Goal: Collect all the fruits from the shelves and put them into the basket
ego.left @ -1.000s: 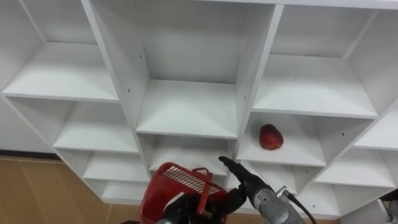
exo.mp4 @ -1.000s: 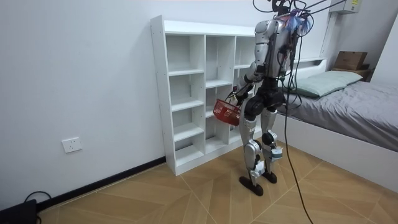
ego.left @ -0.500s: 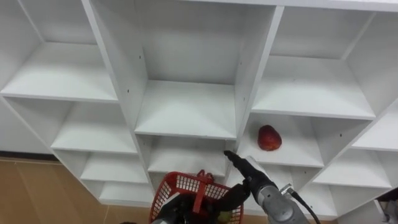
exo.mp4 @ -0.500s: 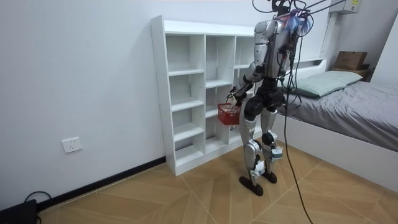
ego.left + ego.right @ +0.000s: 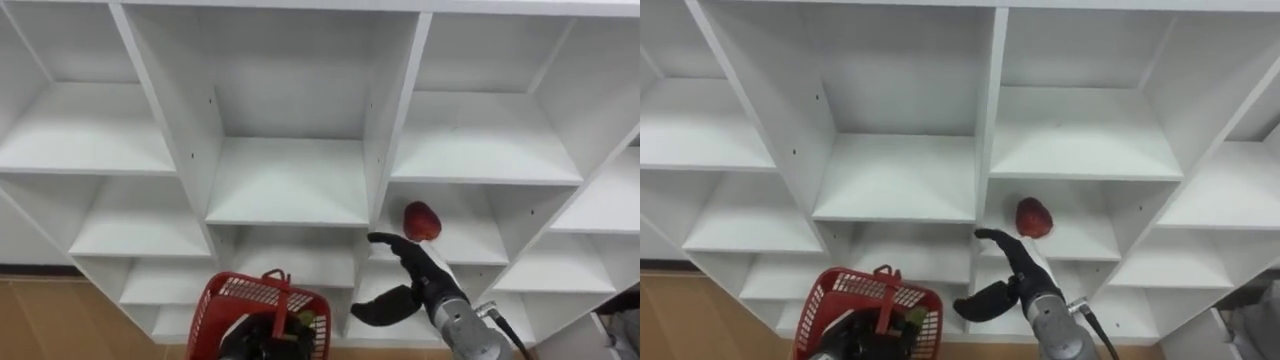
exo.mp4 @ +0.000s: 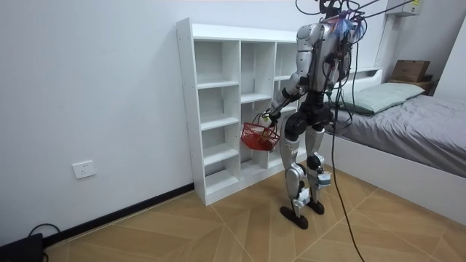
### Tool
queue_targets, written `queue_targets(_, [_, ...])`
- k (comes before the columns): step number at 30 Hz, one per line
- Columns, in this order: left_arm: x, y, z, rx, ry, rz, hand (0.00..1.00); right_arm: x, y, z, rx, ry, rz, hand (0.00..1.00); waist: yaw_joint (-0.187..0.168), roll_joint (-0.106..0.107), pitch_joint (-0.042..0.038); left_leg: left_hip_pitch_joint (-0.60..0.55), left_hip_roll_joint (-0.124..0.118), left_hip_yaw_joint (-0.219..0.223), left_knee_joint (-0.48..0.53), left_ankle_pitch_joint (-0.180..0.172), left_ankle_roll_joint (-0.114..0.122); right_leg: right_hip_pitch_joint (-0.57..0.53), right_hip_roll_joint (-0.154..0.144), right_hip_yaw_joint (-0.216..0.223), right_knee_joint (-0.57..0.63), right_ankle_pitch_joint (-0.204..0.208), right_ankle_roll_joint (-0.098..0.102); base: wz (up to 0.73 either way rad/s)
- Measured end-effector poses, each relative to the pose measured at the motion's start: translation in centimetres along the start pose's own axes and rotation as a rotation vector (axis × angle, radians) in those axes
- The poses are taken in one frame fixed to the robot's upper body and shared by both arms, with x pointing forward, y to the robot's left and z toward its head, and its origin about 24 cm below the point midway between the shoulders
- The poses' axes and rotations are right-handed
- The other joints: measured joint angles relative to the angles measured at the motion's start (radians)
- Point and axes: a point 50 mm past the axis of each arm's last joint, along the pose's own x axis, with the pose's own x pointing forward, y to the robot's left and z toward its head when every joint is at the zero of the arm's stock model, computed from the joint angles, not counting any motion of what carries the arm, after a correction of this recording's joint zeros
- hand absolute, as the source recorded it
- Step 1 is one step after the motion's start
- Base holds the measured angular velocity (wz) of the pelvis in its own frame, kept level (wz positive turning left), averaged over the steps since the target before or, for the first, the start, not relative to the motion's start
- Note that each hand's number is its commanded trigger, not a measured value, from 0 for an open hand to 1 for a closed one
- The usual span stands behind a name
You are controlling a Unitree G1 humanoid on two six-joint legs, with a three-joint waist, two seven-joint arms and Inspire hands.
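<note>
A red fruit lies on a shelf of the right column of the white closet, close to the divider. My right hand is open, thumb spread, and reaches up from below. Its fingertips are just left of and under the fruit, apart from it. My left hand hangs at the lower left, shut on the handle of a red wire basket. Something yellowish-green shows inside the basket, mostly hidden. In the room view the basket hangs in front of the closet's middle shelves.
I stand right before the closet, whose other compartments hold nothing. Upright dividers flank the fruit's shelf. In the room view a bed stands behind me at the right, and wooden floor spreads in front.
My right hand has risen toward the red fruit. The basket has swung to the left and away from the hand. The eye view has shifted a little.
</note>
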Motion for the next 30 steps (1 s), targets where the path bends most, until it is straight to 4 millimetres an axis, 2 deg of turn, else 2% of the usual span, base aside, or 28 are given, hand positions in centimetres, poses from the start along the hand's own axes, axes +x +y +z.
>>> queue_targets(5, [-0.2, 1.1, -0.8, -0.02, 0.027, 0.047, 1.0, 0.0, -1.0, 0.1, 0.001, -0.006, -0.058, 0.0, -0.02, 0.0, -0.0002, 0.001, 0.0, 0.004, 0.0, -0.001, 0.0, -0.001, 0.001, 0.007, 0.0, 0.0, 0.0, -0.01])
queue_targets(16, [-0.4, 2.6, -1.9, -0.078, 0.067, 0.11, 1.0, -0.3, -4.1, -0.5, 0.002, 0.012, -0.174, 0.0, -0.031, 0.004, -0.0044, 0.003, 0.003, 0.019, -0.002, -0.001, 0.0, -0.015, 0.002, 0.021, 0.003, 0.0, 0.0, -0.04])
queue_targets(21, [-0.6, 3.4, -1.7, -0.112, 0.045, 0.143, 1.0, -0.7, -5.9, 1.2, -0.048, -0.062, -0.262, 0.0, -0.027, 0.009, -0.0026, 0.015, 0.006, 0.037, -0.015, -0.001, -0.001, -0.017, 0.004, 0.042, 0.004, 0.002, -0.001, -0.13])
queue_targets(26, [-0.6, 3.3, -1.7, -0.117, 0.042, 0.139, 1.0, -0.8, -6.4, 1.7, -0.103, -0.081, -0.287, 0.0, -0.023, 0.016, -0.0026, 0.02, 0.009, 0.056, -0.019, -0.004, -0.002, -0.021, 0.006, 0.048, 0.003, 0.002, -0.001, -0.1])
queue_targets(30, [-0.6, 3.3, -1.7, -0.119, 0.041, 0.142, 1.0, -0.8, -6.4, 1.7, -0.106, -0.081, -0.287, 0.0, -0.02, 0.021, -0.0024, 0.014, 0.009, 0.056, -0.02, -0.004, -0.002, -0.033, 0.005, 0.048, 0.004, 0.002, -0.002, -0.01])
